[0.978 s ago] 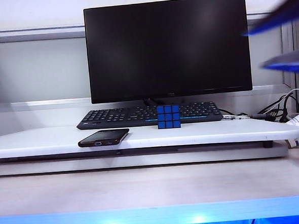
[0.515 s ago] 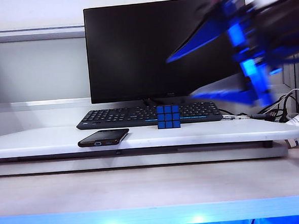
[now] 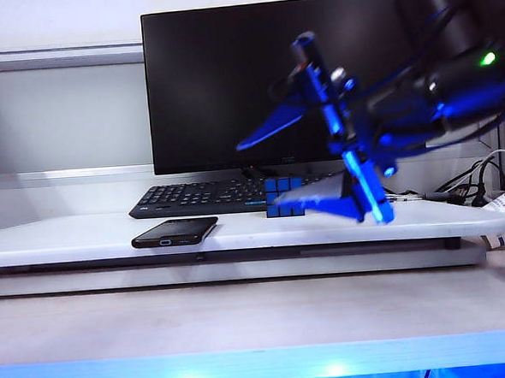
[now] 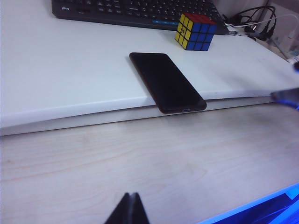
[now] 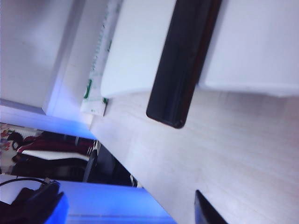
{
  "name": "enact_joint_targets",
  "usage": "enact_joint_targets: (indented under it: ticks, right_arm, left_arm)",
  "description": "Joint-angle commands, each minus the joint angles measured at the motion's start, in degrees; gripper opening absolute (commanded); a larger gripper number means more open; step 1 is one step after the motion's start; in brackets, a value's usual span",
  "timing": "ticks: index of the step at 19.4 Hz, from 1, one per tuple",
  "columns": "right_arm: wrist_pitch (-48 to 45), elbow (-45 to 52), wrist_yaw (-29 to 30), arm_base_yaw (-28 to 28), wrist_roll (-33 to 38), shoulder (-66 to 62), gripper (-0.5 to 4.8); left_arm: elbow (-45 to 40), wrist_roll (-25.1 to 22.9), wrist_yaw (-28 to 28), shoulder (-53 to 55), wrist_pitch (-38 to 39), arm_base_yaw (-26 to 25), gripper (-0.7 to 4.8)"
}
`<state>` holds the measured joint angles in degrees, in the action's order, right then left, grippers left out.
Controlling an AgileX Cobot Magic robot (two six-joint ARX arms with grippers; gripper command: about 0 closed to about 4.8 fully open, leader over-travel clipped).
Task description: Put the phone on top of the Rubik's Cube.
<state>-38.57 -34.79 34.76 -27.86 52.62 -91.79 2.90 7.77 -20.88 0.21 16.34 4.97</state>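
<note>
While the phone point(image 3: 175, 232) lies flat on the white shelf point(image 3: 84, 238), overhanging its front edge, left of the Rubik's Cube point(image 3: 277, 197) and well apart from it, the job is at the approach step. Right gripper point(image 3: 294, 165) hangs in front of the cube, jaws spread wide, holding nothing. Left gripper point(image 4: 127, 212): tips together, empty, low over the wooden table point(image 4: 140, 163). Next move likely: travel left, drop to the phone, close across its width. A second ago the right gripper was only a blur at the upper right; phone and cube unmoved.
</note>
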Motion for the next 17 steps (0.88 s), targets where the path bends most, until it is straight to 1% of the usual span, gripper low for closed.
enact_joint_targets:
  ticks: [1, 3, 7, 17]
  right_arm:
    - [-3.6, -0.6, -0.2, -1.4, 2.8, -3.1, 3.46]
    - [-6.3, -0.9, -0.6, -2.5, 3.7, -5.7, 3.46]
    - [-6.5, -5.4, -0.9, -4.8, 4.8, -11.0, 3.46]
    - [-6.2, -16.5, -1.5, -5.1, 9.5, -20.4, 3.44]
  left_arm:
    - [0.5, 0.2, -1.1, 0.0, 3.3, 0.0, -0.06]
    - [0.5, 0.2, -1.2, 0.0, 3.3, 0.0, -0.06]
    - [0.5, 0.2, -1.2, 0.0, 3.3, 0.0, -0.06]
    - [0.5, 0.2, -1.4, 0.0, 3.3, 0.0, -0.06]
